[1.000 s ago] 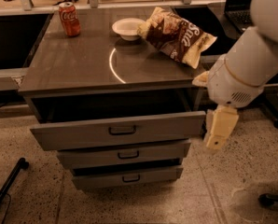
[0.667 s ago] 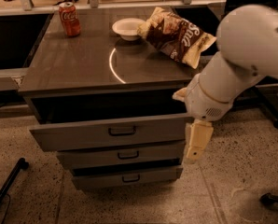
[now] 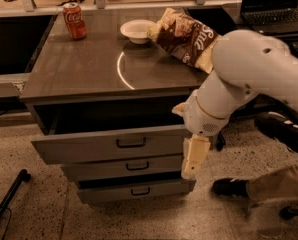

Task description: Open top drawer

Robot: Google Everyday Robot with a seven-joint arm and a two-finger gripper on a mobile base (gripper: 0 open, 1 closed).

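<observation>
The top drawer (image 3: 89, 146) is the widest grey front under the dark counter top (image 3: 89, 64). It stands pulled out, with a dark gap behind its front, and its small dark handle (image 3: 131, 143) is at the centre. Two narrower grey drawers sit below: the middle drawer (image 3: 109, 169) and the bottom drawer (image 3: 114, 193). My gripper (image 3: 194, 160) hangs pointing down from the white arm (image 3: 249, 79), in front of the right end of the top and middle drawer fronts. It is well to the right of the handle and holds nothing that I can see.
On the counter stand a red cola can (image 3: 74, 20), a white bowl (image 3: 137, 30) and a brown chip bag (image 3: 185, 36). A laptop (image 3: 274, 6) is at the back right. A person's shoes (image 3: 284, 129) and leg (image 3: 279, 184) are on the floor at right. A black chair leg (image 3: 9, 199) is at the lower left.
My arm has swung left and the gripper has moved from beyond the drawer's right end to in front of it. The drawer front stays pulled out as before.
</observation>
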